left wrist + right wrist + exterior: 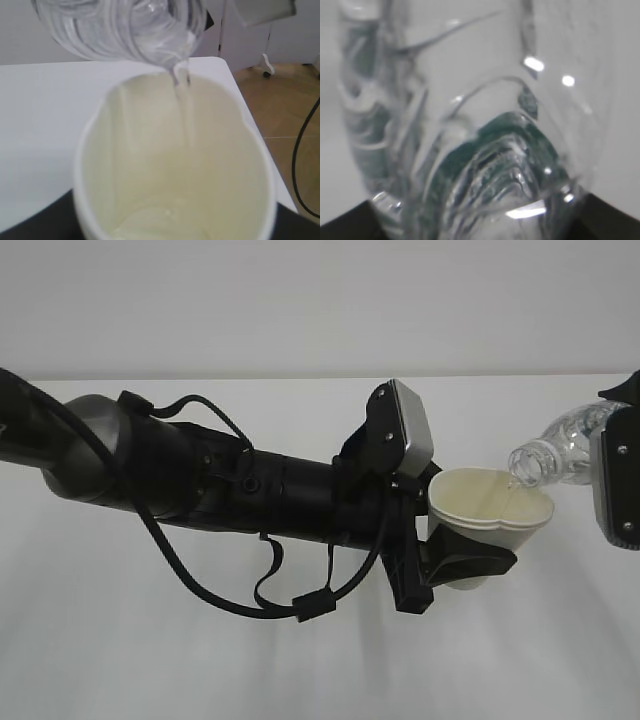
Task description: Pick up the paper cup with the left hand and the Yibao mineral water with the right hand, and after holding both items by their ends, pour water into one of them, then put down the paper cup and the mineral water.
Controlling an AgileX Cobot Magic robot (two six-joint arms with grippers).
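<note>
The white paper cup (490,505) is held up above the table, and my left gripper (470,565) is shut on its lower part. The Yibao mineral water (555,450) lies tipped with its open neck over the cup's right rim. My right gripper (618,470) is shut on the bottle's far end at the frame's right edge. A thin stream of water (182,100) runs from the bottle (125,30) into the pale yellow inside of the cup (175,165), and a little water sits at the bottom. The right wrist view is filled by the clear ribbed bottle (485,125) with its green label.
The white table (300,660) lies below both arms, with a plain wall behind. In the left wrist view the table's right edge (250,125) borders a wooden floor (285,110), where a black cable (300,150) hangs.
</note>
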